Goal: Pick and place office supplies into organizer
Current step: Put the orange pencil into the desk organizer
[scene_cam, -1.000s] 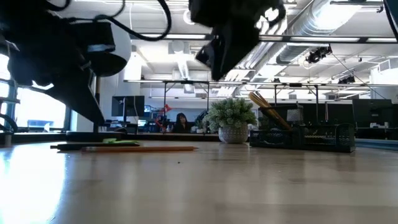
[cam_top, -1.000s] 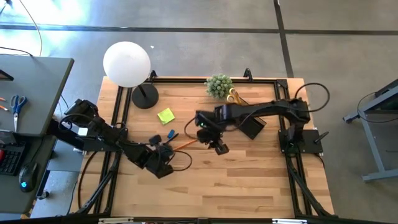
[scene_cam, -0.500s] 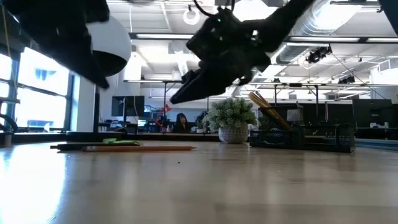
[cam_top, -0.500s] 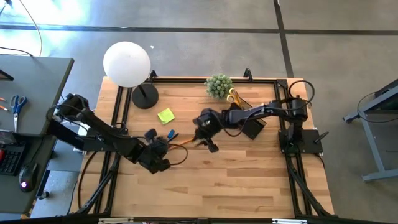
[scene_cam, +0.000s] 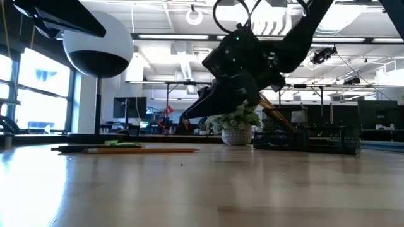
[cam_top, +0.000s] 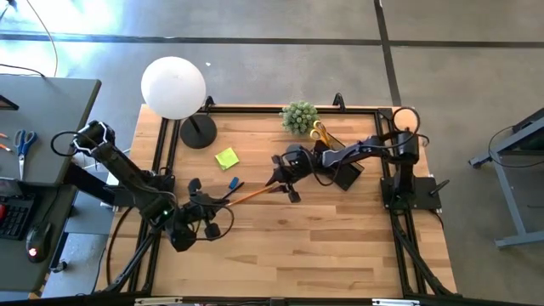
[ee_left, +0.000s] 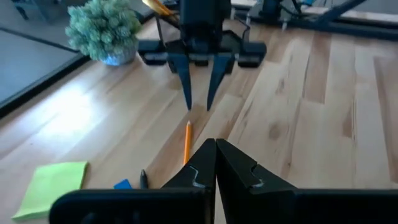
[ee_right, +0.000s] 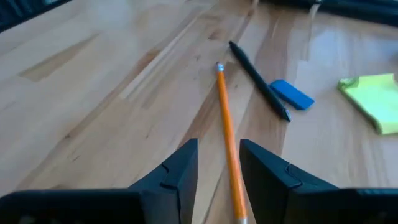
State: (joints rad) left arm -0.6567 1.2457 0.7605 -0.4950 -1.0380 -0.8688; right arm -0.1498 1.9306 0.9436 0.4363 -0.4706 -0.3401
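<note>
I am the right arm, and my right pincer (cam_top: 286, 181) hangs low over the wooden desk (cam_top: 340, 246), its two dark fingers (ee_right: 174, 171) standing apart with nothing between them yet. The orange pencil (ee_right: 227, 140) lies flat on the desk directly ahead of me, its near end running in between my fingertips, its far end pointing away toward the dark pen (ee_right: 258, 79). Beside that pen, farther from me, sits the small blue block (ee_right: 292, 93), and past the block lies the lime-green sticky-note pad (ee_right: 376, 99). The organizer (cam_top: 344, 174), a black caddy, stands behind me near the small potted plant (cam_top: 298, 116), with yellow-handled scissors (cam_top: 320, 133) already poking out of it. My left pincer (ee_left: 216, 163) is pressed together, empty, and waits at the pencil's far end, facing me. The risks I judge from here: the pencil is thin and round and lies flat, so if I close while too high my fingers will meet above it and miss; if I come down off-centre, one finger may land on it and roll it sideways into the pen. Gripping it this close to one end, it may droop or swing once lifted and catch the organizer's rim.
</note>
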